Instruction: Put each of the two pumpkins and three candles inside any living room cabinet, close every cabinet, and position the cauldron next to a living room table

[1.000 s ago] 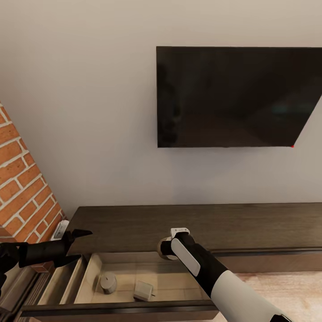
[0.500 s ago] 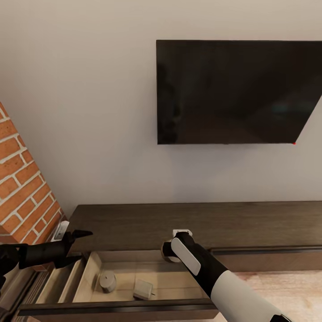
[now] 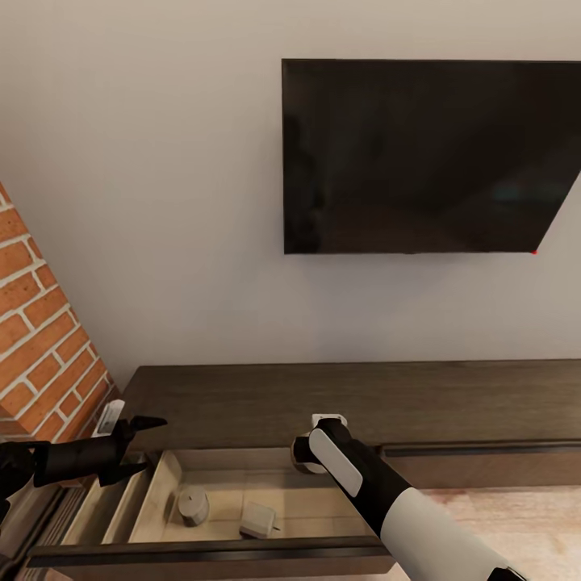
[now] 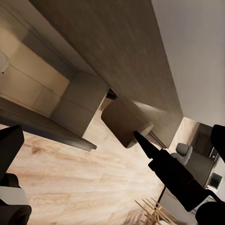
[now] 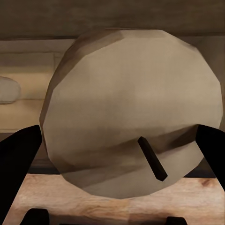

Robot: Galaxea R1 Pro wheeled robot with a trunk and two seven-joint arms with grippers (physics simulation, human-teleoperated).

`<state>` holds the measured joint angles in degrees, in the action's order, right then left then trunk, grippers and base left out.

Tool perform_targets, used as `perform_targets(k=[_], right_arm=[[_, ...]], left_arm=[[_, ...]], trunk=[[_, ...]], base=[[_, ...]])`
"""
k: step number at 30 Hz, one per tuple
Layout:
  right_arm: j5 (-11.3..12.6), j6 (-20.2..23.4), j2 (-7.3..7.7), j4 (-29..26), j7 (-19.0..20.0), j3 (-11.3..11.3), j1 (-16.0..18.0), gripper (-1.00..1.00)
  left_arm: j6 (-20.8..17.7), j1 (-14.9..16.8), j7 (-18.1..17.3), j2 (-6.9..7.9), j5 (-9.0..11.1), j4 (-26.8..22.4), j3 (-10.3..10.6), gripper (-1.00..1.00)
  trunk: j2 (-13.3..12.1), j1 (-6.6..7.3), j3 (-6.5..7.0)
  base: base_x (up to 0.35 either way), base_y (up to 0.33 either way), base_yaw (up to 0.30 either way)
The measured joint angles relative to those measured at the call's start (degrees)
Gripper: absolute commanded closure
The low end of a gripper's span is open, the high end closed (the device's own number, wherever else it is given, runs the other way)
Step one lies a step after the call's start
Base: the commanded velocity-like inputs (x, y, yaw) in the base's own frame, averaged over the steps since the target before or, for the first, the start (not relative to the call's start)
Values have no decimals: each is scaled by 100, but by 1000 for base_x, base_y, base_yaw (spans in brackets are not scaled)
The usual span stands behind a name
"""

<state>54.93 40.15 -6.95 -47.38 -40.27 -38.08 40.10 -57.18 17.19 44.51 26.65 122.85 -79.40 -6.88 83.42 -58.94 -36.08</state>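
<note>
Right claw (image 5: 112,154) first: on my right wrist feed its two dark fingers sit at the lower corners of the frame with a pale, round, faceted candle (image 5: 131,112) between them, wick end facing the camera, so I read it as pinching that candle. On the head feed the same candle (image 3: 303,453) shows as a pale disc at the tip of my right arm, low and just right of centre, above the back edge of the open drawer (image 3: 202,553).

My left claw (image 3: 141,442) sits at the lower left of the head feed, fingers spread with nothing between them, hovering over the drawer's left end beside the brick wall (image 3: 40,339). On the left wrist feed one black finger (image 4: 173,176) runs across the lower right, and the held candle (image 4: 124,124) shows near the middle against the wood floor (image 4: 84,183).

The cabinet (image 3: 363,399) stretches across the lower part of the head frame, dark top bare. Its left drawer is pulled out, pale inside, with two more candles lying in it: a round one (image 3: 194,506) left of a squarish one (image 3: 258,521), near each other but apart. The right drawer front looks flush. A black TV (image 3: 428,157) hangs on the wall at upper right.
</note>
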Motion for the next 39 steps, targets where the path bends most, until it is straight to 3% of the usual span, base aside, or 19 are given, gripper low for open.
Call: perform_targets(k=[25,31,39], right_arm=[[24,28,6,-4,33,-15,-3,100],[43,464,-1,3,-2,3,-1,100],[53,533,-1,6,-7,9,-3,100]], left_arm=[[-1,-1,-2,6,175,-47,8,-100],[-1,-100,-2,7,479,-289,6,-100],[-2,-156,-2,8,760,-452,5,-100]], trunk=[[1003,-549,-449],[1244,-681,-557],[1565,-857,-700]], base=[[0,0,0],[0,0,0],[0,0,0]])
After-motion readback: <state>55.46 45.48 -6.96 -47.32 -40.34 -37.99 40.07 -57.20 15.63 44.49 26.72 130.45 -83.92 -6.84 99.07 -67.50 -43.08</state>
